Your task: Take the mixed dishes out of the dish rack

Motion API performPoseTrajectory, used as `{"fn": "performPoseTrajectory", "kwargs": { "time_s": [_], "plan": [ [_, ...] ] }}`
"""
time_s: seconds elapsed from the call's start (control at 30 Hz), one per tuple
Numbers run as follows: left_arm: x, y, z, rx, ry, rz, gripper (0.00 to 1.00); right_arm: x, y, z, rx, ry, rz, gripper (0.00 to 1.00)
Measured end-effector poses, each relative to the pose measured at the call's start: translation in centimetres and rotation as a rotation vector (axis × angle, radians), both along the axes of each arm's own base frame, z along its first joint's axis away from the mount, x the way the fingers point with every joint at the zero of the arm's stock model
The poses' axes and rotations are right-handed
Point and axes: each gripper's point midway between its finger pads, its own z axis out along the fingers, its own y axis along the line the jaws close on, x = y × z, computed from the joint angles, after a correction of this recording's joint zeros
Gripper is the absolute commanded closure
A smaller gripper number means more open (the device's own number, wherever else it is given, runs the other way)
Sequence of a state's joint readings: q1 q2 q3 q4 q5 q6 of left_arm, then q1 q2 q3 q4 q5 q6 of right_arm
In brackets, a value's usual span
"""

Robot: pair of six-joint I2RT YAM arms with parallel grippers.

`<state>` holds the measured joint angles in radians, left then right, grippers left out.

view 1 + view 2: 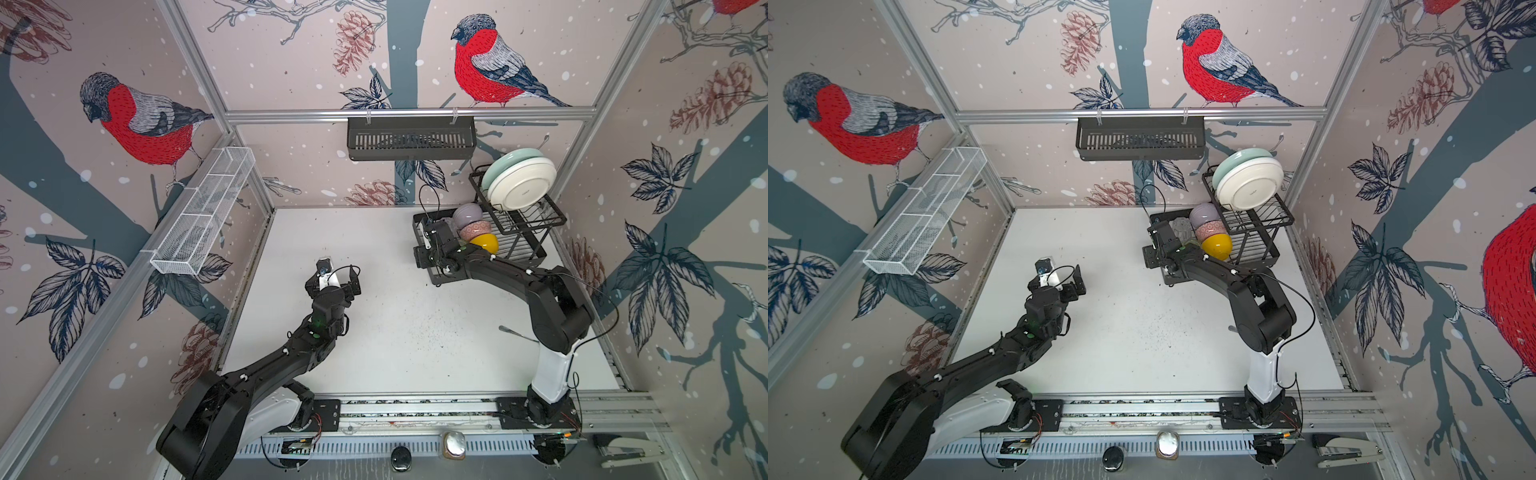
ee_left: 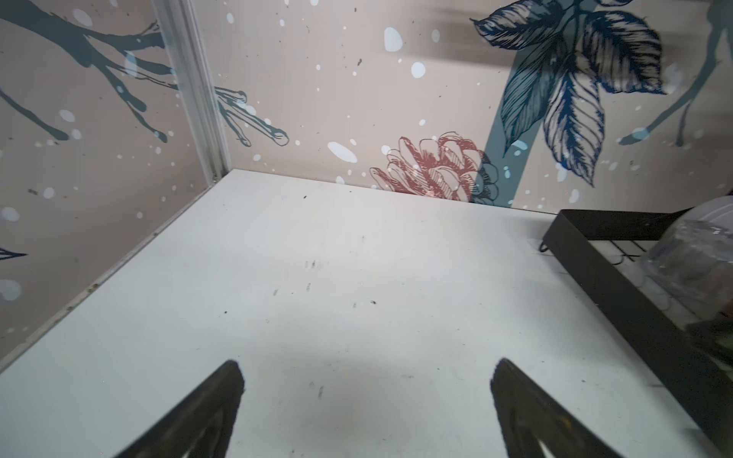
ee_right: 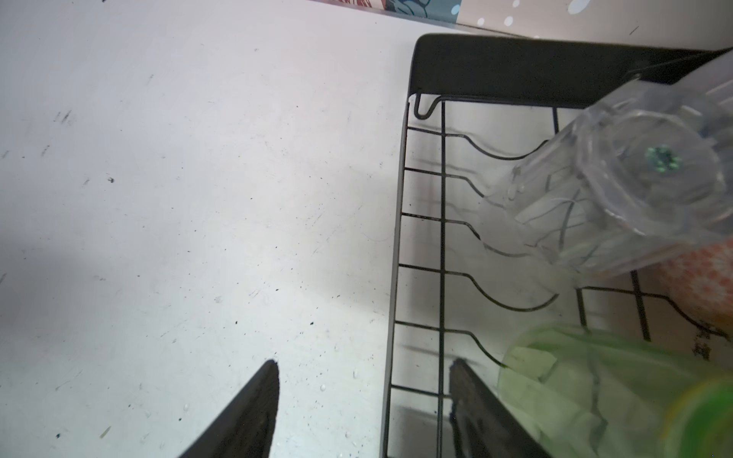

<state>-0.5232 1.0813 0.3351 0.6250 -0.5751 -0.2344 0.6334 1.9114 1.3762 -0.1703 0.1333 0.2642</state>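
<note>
Dish rack [image 1: 536, 216] is still loaded. On its raised tier, the plain white plate [image 1: 521, 183] and pale green plate [image 1: 509, 160] stand on edge, white underside facing the arms. Lilac bowl [image 1: 467, 215], pink-patterned bowl [image 1: 478, 228] and yellow bowl [image 1: 486, 243] sit in a row on the lower tier, on their sides. Clear glass [image 3: 618, 190] is tilted, base up. Green glass [image 3: 575, 396] is beside it, axis probably similar but too blurred to be sure. Right gripper [image 3: 365, 361] has its fingers apart, straddling the rack's side rim, holding nothing. Left gripper [image 2: 367, 361] is spread wide, well clear of the rack.

The left arm [image 1: 270, 365] and right arm [image 1: 548, 307] are matte black with rounded joint housings, small white clips and a white lowest link [image 1: 550, 374]. Thin black cable [image 1: 1314, 316] loops alongside. The left pincer [image 2: 367, 396] and right pincer [image 3: 365, 396] have dark, tapering fingers.
</note>
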Motion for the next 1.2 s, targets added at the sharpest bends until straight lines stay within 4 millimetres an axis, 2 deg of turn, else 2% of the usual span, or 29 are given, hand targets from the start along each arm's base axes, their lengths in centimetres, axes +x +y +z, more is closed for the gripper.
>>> {"fn": "performPoseTrajectory", "kwargs": {
  "time_s": [0.1,0.3,0.47,0.63,0.8,1.0,1.2],
  "plan": [
    [-0.1,-1.1,0.1,-0.016,0.000,-0.059,0.02,0.6,0.3,-0.8,-0.011,0.016,-0.001,0.39],
    [-0.3,-1.6,0.7,-0.030,-0.016,-0.088,0.02,1.6,-0.2,-3.0,-0.038,0.052,-0.019,0.50],
    [-0.5,-1.7,1.7,-0.047,-0.044,-0.097,0.02,1.9,-0.2,-3.6,-0.046,0.064,-0.021,0.60],
    [-0.5,-2.0,3.1,-0.092,-0.074,-0.111,0.02,1.9,0.1,-4.6,-0.053,0.078,-0.008,0.66],
    [-0.4,-2.2,3.7,-0.110,-0.072,-0.117,0.02,1.1,0.5,-5.4,-0.118,0.069,0.005,0.74],
    [-0.6,-1.8,3.9,-0.103,-0.066,-0.101,0.02,0.2,0.4,-5.7,-0.213,0.018,-0.013,0.77],
    [-0.8,-1.3,4.4,-0.102,-0.073,-0.083,0.02,-1.2,0.3,-5.8,-0.219,0.019,0.006,0.82]
  ]
}}
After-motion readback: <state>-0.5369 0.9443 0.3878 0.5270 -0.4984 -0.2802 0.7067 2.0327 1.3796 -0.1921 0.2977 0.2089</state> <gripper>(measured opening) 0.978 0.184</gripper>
